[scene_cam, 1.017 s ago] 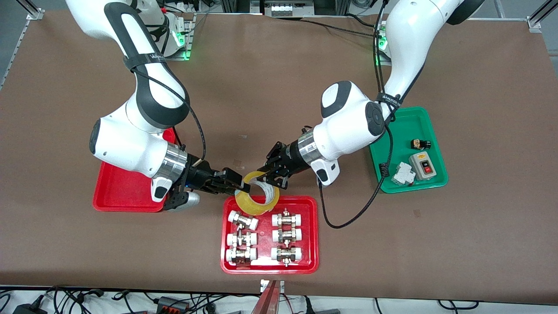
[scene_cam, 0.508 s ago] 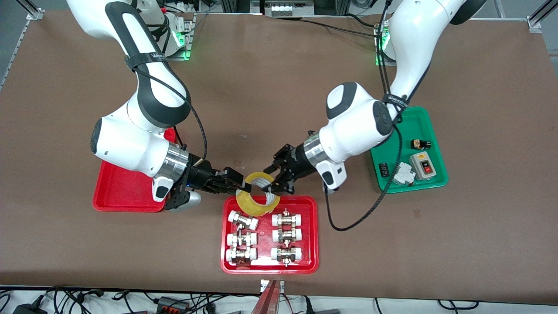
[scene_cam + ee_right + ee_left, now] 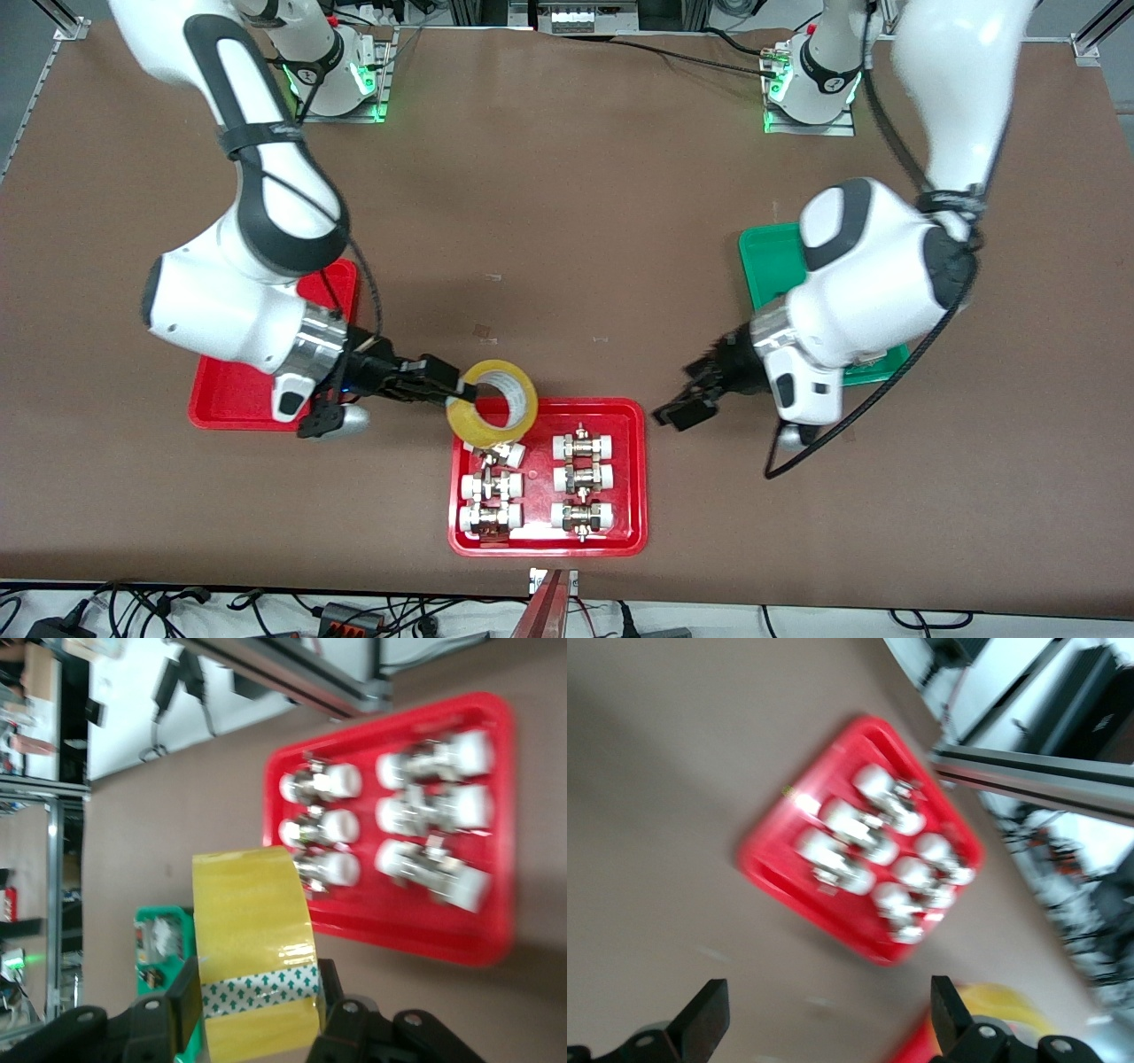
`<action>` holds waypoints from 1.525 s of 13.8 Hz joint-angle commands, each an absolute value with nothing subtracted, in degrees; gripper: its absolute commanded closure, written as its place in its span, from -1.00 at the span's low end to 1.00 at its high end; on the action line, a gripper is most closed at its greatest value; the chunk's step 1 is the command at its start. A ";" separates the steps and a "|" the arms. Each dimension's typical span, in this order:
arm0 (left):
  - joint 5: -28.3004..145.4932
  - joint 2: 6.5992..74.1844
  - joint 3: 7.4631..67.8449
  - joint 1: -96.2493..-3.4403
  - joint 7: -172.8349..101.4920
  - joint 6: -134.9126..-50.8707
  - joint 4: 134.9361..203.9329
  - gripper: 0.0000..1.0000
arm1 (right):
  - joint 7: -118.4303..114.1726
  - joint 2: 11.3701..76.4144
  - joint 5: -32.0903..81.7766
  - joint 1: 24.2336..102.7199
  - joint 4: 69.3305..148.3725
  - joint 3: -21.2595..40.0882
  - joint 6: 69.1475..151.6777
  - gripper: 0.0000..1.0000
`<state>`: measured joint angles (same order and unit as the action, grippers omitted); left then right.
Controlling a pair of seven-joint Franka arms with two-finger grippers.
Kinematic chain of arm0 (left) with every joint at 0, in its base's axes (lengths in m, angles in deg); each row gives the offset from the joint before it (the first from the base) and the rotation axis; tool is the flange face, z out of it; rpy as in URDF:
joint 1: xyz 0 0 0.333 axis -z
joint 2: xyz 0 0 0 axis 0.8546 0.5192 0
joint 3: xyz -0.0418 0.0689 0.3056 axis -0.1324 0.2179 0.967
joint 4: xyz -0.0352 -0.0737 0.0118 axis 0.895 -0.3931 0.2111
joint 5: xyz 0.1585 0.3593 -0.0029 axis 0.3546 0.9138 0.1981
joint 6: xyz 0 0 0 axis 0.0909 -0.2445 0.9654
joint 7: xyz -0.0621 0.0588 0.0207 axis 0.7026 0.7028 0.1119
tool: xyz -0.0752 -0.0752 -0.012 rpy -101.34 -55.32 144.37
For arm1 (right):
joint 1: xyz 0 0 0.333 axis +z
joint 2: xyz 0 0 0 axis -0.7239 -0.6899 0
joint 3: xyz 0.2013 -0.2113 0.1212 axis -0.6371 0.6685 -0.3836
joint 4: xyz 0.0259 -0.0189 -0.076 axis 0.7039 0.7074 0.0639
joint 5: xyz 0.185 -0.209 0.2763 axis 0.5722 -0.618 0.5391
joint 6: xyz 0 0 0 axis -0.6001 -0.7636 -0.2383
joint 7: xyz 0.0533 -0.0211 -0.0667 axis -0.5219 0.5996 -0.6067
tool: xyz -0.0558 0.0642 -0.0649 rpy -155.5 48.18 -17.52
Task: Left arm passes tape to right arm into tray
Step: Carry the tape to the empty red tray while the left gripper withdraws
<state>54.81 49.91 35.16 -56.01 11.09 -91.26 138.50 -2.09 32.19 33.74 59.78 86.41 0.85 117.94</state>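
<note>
Right gripper (image 3: 454, 391) clamps tape (image 3: 493, 402) over fittings tray (image 3: 633, 478) edge; left gripper (image 3: 687, 409) open beside it

Translucent yellow tape (image 3: 493, 403) with a pale core and a white band of green arrows; plain red tray (image 3: 232, 403); second red tray (image 3: 633, 532) of white-capped silver fittings (image 3: 582, 477); green tray (image 3: 769, 261); brown table (image 3: 567, 204); white arms with dark-grey caps and black grippers.
</note>
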 commanded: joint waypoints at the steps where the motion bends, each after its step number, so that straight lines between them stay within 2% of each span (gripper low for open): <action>1: 59.93 44.66 35.15 -61.50 -2.96 -76.87 139.60 -1.00 | -6.65 32.55 32.03 52.21 85.32 -0.08 106.46 1.00; 2: 61.07 44.31 34.89 -64.23 -5.97 -70.63 139.51 -1.00 | -10.07 32.46 31.86 48.61 85.41 -0.08 100.15 1.00; 4: 65.62 42.46 35.15 -69.41 -12.38 -61.99 137.50 -1.00 | -15.35 32.55 30.11 43.50 87.42 -0.08 94.31 1.00; 7: 76.08 42.28 34.97 -72.17 -24.84 -53.89 135.03 -1.00 | -25.71 32.03 26.95 36.30 90.33 -0.08 88.23 1.00; 8: 79.33 40.45 34.80 -72.17 -28.90 -53.60 135.72 -1.00 | -29.84 31.85 25.54 34.18 91.90 -0.08 87.44 1.00; 11: 79.98 36.06 34.62 -73.57 -30.17 -55.43 143.25 -1.00 | -39.34 31.06 23.51 29.60 96.30 -0.08 87.43 1.00; 12: 80.07 32.82 34.45 -73.31 -29.65 -57.97 148.77 -1.00 | -42.33 29.93 22.37 28.29 96.84 -0.08 87.43 1.00; 14: 80.07 23.08 34.36 -72.96 -27.46 -69.70 164.74 -1.00 | -47.61 26.85 22.10 26.44 96.84 -0.08 87.52 1.00; 15: 80.07 21.12 34.36 -73.31 -27.18 -73.77 167.86 -1.00 | -49.20 25.97 22.01 26.17 96.93 -0.08 87.69 1.00; 18: 80.41 22.59 34.45 -73.14 -25.16 -72.85 162.91 -1.00 | -51.76 24.47 19.73 26.25 97.37 -0.08 89.53 1.00; 19: 80.07 22.51 34.27 -72.96 -25.77 -71.80 162.10 -1.00 | -52.46 24.47 18.86 26.43 97.98 -0.08 90.50 0.94; 20: 79.55 22.33 33.40 -72.61 -26.47 -71.27 161.83 -1.00 | -52.99 24.47 17.89 26.78 98.33 -0.08 91.90 0.60; 21: 79.54 22.24 32.35 -72.69 -26.30 -70.57 161.40 -1.00 | -53.08 24.47 16.92 26.95 98.51 -0.08 92.61 0.03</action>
